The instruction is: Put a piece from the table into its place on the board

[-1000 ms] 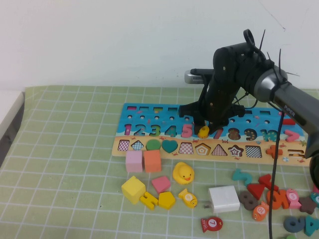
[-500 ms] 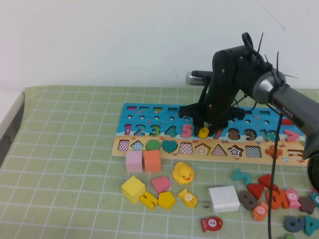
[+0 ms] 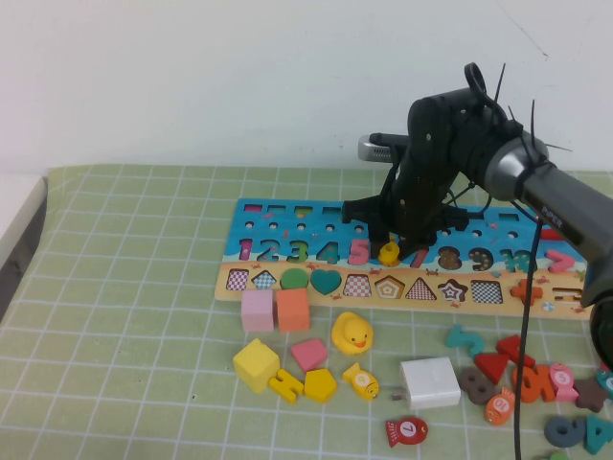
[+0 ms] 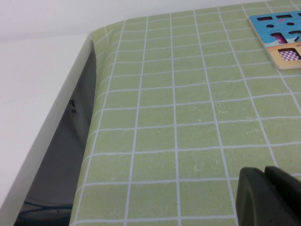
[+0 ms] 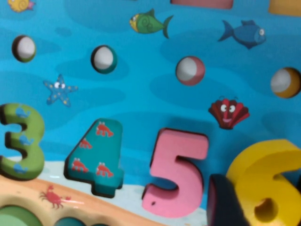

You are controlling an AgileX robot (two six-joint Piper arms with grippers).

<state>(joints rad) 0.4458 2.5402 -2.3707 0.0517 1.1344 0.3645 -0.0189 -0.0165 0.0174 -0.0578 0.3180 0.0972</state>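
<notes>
- The small flat yellow wooden numeral "6" (image 3: 389,253) is sitting on the long blue-and-tan wooden puzzle board (image 3: 287,281), directly under the right gripper (image 3: 395,240), at 3 o'clock of the pink numeral "5" (image 3: 360,251).
- The right gripper is hovering over the middle of the board's number row, its black jaws standing on either side of the numeral "6"; I cannot tell whether they are still pressing on it or have let go.
- Compared with a second ago, the right arm is sitting slightly lower and the numeral "6" is lying a touch flatter in the number row.
- The right wrist view is showing what the high view hides: the yellow "6" (image 5: 268,186) is leaning slightly, its edge raised above the board, with one dark finger (image 5: 225,202) touching its side; the teal numeral "4" (image 5: 94,157) and green numeral "3" (image 5: 21,141) are sitting in line.
- The left gripper (image 4: 270,195) is appearing only in the left wrist view, hanging over the green gridded bench (image 4: 178,117) well apart from the board's corner (image 4: 282,35); its jaws are shut on nothing.
- The yellow rubber duck (image 3: 351,333) is resting on the bench at 6 o'clock of the board.
</notes>
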